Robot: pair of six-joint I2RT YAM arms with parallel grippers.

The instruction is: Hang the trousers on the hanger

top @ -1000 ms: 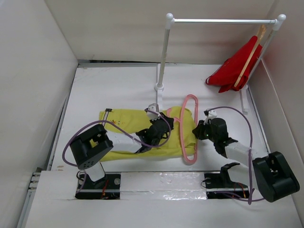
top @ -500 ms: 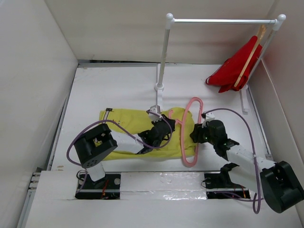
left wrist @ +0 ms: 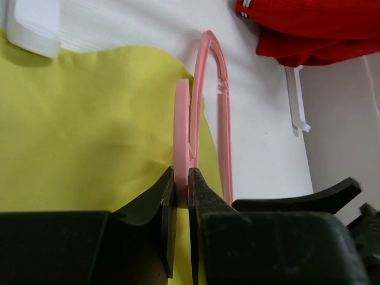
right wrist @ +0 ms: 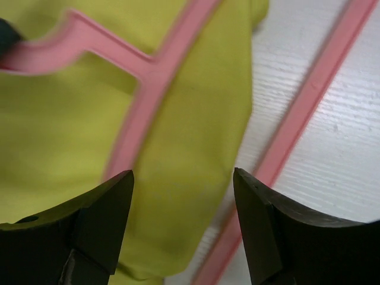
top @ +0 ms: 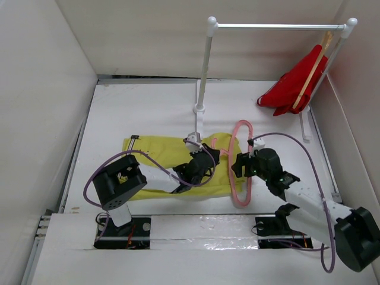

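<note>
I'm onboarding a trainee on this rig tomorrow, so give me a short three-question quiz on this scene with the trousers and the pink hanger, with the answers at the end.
1. True or false: the left end effector is shut on the pink hanger.
2. Pick one: the right end effector is A) open over the edge of the trousers, B) shut on the trousers, C) shut on the pink hanger.
3. Short answer: what hangs on the rack?
Key: 1 true; 2 A; 3 the red garment.
</note>
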